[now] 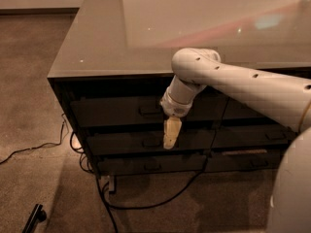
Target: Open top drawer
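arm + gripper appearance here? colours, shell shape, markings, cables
The arm is a smooth off-white tubular shell with rounded joints and small dark holes along the link, plus a lighter ringed collar at the wrist. No cables show on it. The gripper is pale tan, narrow and tapered, hanging just below the handle of the top drawer.

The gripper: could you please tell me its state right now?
Gripper: open or closed cannot be told; it points down, just below and right of the handle of the top drawer.
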Tool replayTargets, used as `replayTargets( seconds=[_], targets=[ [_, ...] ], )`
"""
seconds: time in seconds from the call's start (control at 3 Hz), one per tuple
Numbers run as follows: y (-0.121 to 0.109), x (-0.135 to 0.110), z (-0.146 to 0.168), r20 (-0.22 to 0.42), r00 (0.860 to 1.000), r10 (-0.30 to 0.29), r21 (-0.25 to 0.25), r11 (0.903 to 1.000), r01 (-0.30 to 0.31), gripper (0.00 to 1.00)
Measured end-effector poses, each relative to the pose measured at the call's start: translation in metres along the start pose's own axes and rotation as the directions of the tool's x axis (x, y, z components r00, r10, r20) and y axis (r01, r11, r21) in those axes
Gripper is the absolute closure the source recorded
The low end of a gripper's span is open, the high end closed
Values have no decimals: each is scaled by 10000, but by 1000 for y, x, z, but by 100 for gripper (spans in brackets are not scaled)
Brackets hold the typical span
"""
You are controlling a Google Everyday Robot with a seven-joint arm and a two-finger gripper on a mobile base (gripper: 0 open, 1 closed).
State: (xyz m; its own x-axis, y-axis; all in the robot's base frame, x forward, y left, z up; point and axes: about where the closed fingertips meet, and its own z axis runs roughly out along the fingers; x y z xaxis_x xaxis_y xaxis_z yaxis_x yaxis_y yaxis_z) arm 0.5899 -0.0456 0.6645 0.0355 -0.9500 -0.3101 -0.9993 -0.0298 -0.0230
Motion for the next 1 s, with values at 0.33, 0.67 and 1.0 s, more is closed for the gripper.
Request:
replayTargets(
  seconds=[0.33,0.67,1.0],
  targets=[
    [-20,7,-6,-274,9995,128,268,9996,-121,0],
    [-45,16,-22,-564,9978,348,646,9974,-311,0],
    [-49,16,-8,-559,9979,325,451,9985,-300,0]
  ],
)
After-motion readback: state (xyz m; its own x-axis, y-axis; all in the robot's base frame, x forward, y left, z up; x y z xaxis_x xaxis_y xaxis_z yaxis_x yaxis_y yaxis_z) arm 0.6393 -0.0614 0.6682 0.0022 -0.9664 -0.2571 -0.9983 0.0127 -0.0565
